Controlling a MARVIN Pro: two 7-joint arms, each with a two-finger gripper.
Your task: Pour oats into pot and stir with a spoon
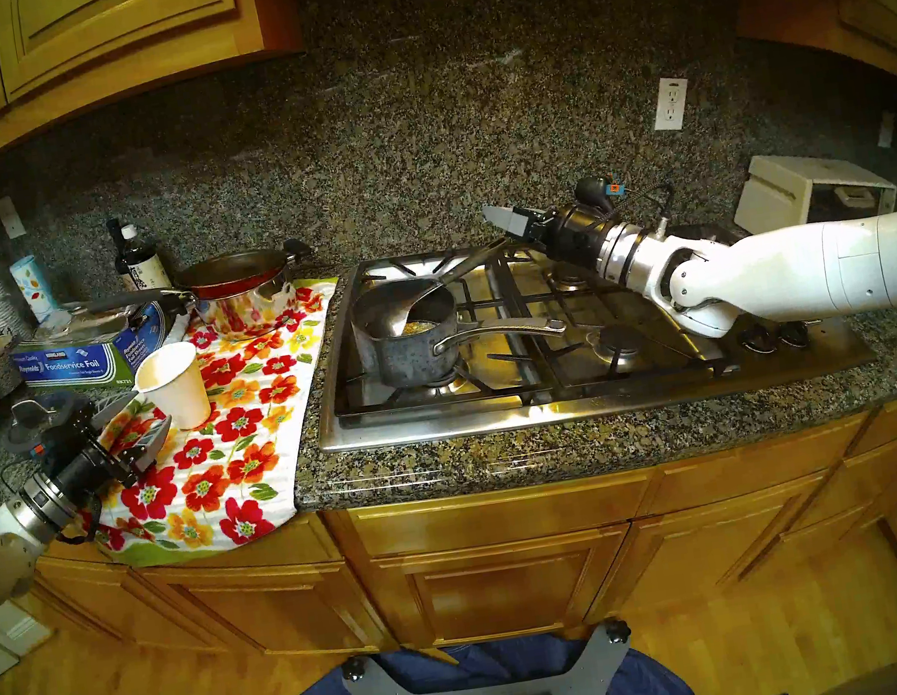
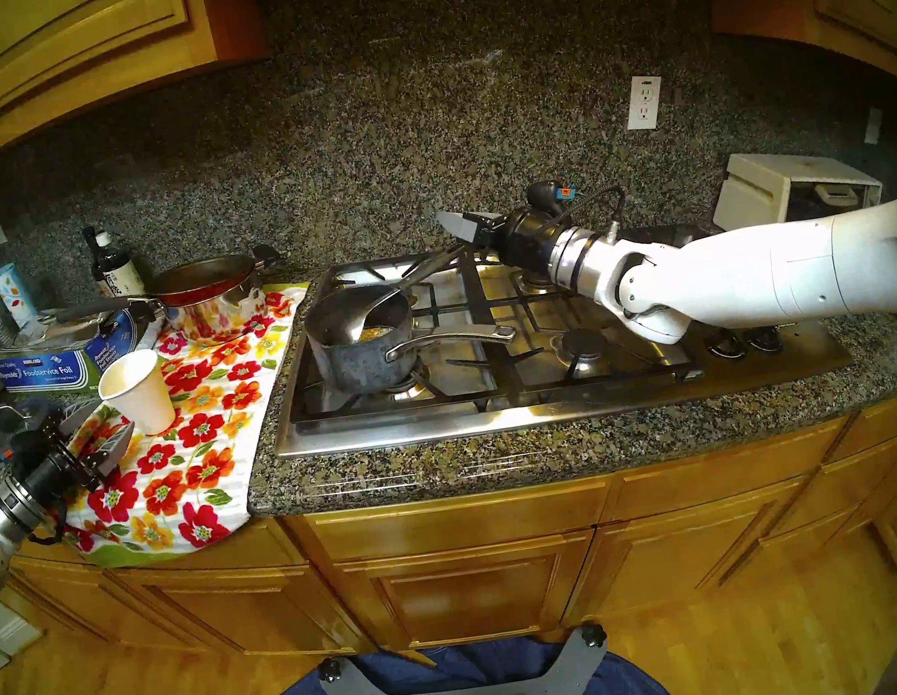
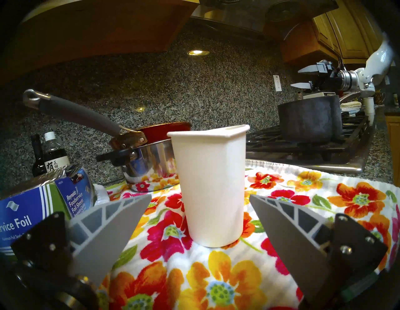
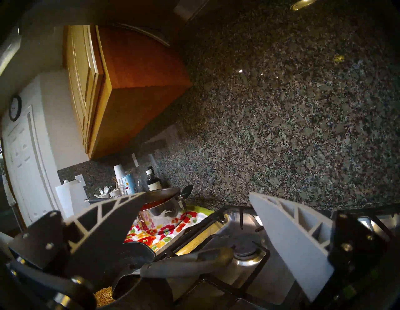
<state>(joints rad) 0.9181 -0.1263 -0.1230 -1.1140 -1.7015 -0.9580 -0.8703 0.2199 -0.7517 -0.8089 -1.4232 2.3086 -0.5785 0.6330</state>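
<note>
inside pot (image 1: 405,344): oats (image 1: 420,327), spoon (image 1: 440,290); both grippers' fingers apart, empty.

White arms (image 1: 806,273), silver wrist rings, black grippers, ribbed grey fingers (image 3: 104,233), black cables.

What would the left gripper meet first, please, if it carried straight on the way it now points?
Most likely the white paper cup: it stands upright on the floral towel directly ahead of the open left gripper, centred between its fingers, with nothing in between.
</note>
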